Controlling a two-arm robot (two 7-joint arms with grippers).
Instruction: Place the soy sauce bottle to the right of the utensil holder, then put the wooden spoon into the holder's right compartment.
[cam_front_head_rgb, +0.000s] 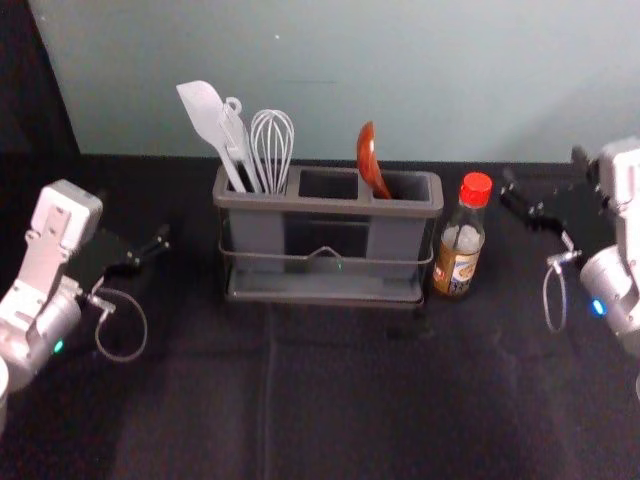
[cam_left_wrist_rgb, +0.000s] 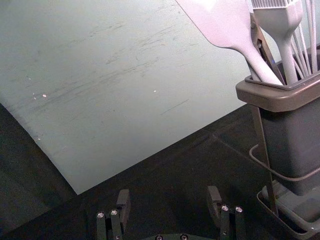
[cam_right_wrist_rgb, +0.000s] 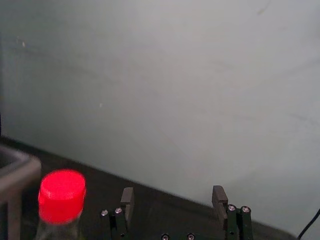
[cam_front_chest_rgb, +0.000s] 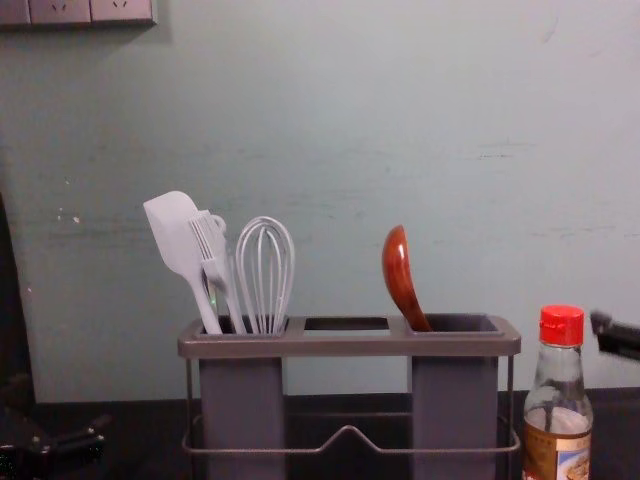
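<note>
At the far left of the head view, over the black-covered bench (cam_front_head_rgb: 330, 400), the left pincer (cam_front_head_rgb: 138, 220). Hangs near the utensil holder (cam_front_head_rgb: 330, 206) but clear of it, released, with fingers spread wide in the left wrist view. High on the pale wall (cam_front_chest_rgb: 330, 120), toward the left of the chest view, a socket panel (cam_front_chest_rgb: 90, 12).

Next along, the holder's left compartment, with a white spatula (cam_front_head_rgb: 205, 115), a white brush (cam_front_chest_rgb: 212, 250) and a white whisk (cam_front_head_rgb: 272, 140). Stand heads up, with the spatula tipping to the left. Across the front of the holder, a thin wire rail (cam_front_chest_rgb: 300, 450) with a small peak at the middle; beneath, a low tray (cam_front_head_rgb: 325, 290).

Past the middle compartment, in the right compartment, the wooden spoon (cam_front_head_rgb: 369, 160). Stands bowl up, handle down inside, leaning left, glossy and reddish brown.

Just right of the holder, on the bench, the soy sauce bottle (cam_front_head_rgb: 459, 250). Stands upright, with a red cap (cam_front_head_rgb: 476, 190) on top, a label low on the glass.

Farther right, near the bottle but apart from it, the right pincer (cam_front_head_rgb: 542, 175). Hangs released too, with fingers wide apart in the right wrist view.
</note>
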